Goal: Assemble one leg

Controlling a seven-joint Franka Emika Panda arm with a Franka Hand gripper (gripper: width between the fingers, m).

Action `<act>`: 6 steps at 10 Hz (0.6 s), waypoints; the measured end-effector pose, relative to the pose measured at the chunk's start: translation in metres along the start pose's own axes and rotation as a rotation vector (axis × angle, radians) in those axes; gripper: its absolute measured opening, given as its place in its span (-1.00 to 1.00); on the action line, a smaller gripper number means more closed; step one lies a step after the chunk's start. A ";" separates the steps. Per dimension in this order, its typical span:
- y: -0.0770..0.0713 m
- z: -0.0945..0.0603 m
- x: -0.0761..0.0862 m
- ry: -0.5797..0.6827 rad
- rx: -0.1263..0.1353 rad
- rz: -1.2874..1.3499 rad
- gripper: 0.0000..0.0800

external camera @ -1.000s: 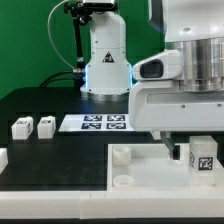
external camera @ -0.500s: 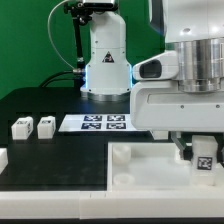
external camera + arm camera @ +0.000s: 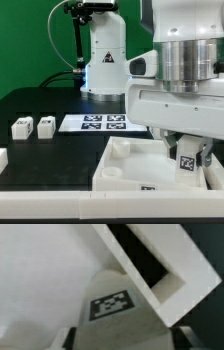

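My gripper is shut on a leg, a small white block with a marker tag, and holds it low over the large white tray-like piece at the exterior view's right. In the wrist view the leg sits between my fingers, next to the tray-like piece's raised rim. I cannot tell whether the leg touches the piece. Two more legs stand on the black table at the left.
The marker board lies flat behind the tray-like piece, in front of the robot base. Another white part shows at the exterior view's left edge. The black table is bare between the legs and the tray-like piece.
My gripper has moved to the exterior view's left with the leg in it. The tray-like piece has shifted slightly to the left, its left edge now near the middle of the view.
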State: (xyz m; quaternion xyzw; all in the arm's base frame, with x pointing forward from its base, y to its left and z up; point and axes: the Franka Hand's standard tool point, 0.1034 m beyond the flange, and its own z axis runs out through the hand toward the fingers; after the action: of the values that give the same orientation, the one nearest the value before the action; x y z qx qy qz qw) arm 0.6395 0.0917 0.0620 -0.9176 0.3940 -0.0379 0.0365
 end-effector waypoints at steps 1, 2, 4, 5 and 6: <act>0.001 0.000 0.001 0.001 -0.001 -0.006 -0.19; 0.001 0.000 0.001 0.001 -0.001 -0.011 -0.19; 0.001 0.000 0.002 0.001 -0.001 -0.016 -0.19; -0.001 -0.001 0.000 0.000 0.003 -0.018 -0.19; -0.007 -0.007 -0.003 -0.001 0.011 -0.021 0.20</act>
State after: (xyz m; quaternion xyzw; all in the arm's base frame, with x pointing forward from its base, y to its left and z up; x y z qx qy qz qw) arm 0.6418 0.0985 0.0691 -0.9215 0.3841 -0.0399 0.0417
